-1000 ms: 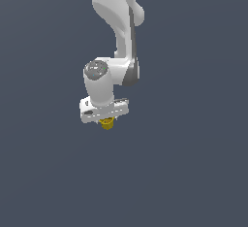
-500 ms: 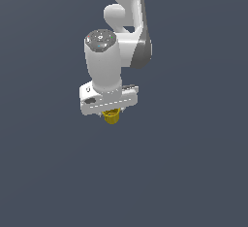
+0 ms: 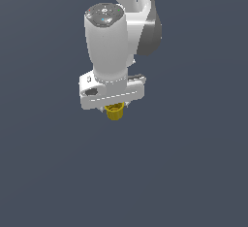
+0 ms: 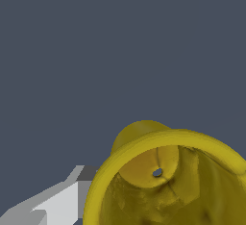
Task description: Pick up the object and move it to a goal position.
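The small yellow cup-like object hangs under the white gripper in the exterior view, held between the fingers, with its rim and body showing below the hand. The gripper is shut on it and both are raised against the plain dark grey background. In the wrist view the yellow cup fills much of the picture, its rim and hollow inside facing the camera, with one grey-white finger beside it. The fingertips themselves show a little below the hand in the exterior view.
The white arm rises from the hand toward the top of the exterior view. Around it there is only uniform dark grey ground. No goal marker shows.
The arm has come closer to the exterior camera and moved up with the yellow cup held; the hand and wrist look larger and the cup sits a little higher in the picture.
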Robot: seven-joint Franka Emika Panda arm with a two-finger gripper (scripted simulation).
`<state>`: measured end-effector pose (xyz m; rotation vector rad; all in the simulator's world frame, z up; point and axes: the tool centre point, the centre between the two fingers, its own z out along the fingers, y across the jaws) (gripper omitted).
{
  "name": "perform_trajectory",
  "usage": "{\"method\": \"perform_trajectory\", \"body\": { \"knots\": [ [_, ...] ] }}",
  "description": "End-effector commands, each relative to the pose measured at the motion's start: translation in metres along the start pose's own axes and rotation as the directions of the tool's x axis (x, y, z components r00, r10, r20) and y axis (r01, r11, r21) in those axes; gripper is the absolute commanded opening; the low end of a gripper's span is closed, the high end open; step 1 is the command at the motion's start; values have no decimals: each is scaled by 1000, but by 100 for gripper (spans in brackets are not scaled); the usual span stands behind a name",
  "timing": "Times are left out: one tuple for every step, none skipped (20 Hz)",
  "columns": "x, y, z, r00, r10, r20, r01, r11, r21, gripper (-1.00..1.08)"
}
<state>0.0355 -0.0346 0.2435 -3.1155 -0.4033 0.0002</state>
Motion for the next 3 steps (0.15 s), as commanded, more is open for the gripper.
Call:
{"method": "perform_trajectory", "body": {
  "knots": [
    [2, -1, -6, 1000, 0, 0, 0, 1000, 0, -100],
    [2, -1, -6, 1000, 0, 0, 0, 1000, 0, -100],
    [2, -1, -7, 1000, 0, 0, 0, 1000, 0, -100]
  ]
}}
